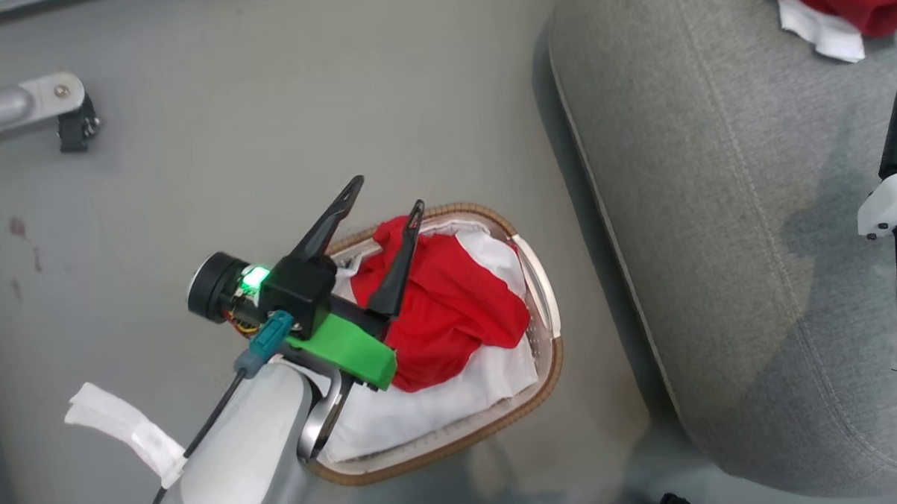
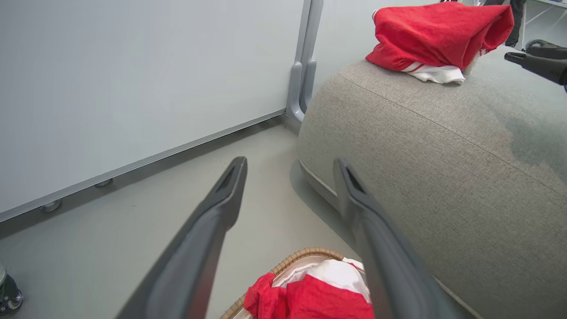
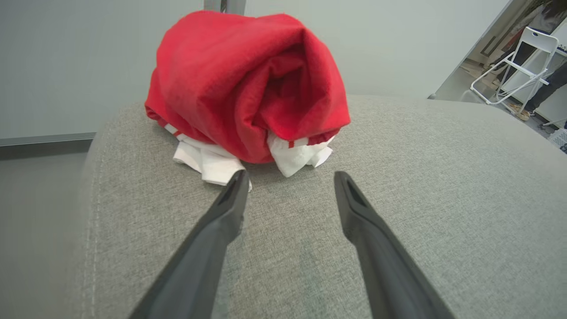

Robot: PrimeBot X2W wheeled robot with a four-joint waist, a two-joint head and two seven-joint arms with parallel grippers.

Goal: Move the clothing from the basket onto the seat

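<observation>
Nearby, basket rim faces seat edge — floor between.

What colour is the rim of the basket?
It's a brown woven rim on the oval white plastic basket, best in the head view.

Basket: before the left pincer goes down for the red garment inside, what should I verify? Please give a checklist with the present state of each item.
1. Left pincer open: ok.
2. Left pincer above the basket: ok.
3. Red garment exposed on top: ok.
4. White liner free of the garment: cannot tell; it lies directly beneath.
5. Right pincer open, holding nothing: ok.
6. Bare room on the seat beside the placed garment: ok.
</observation>
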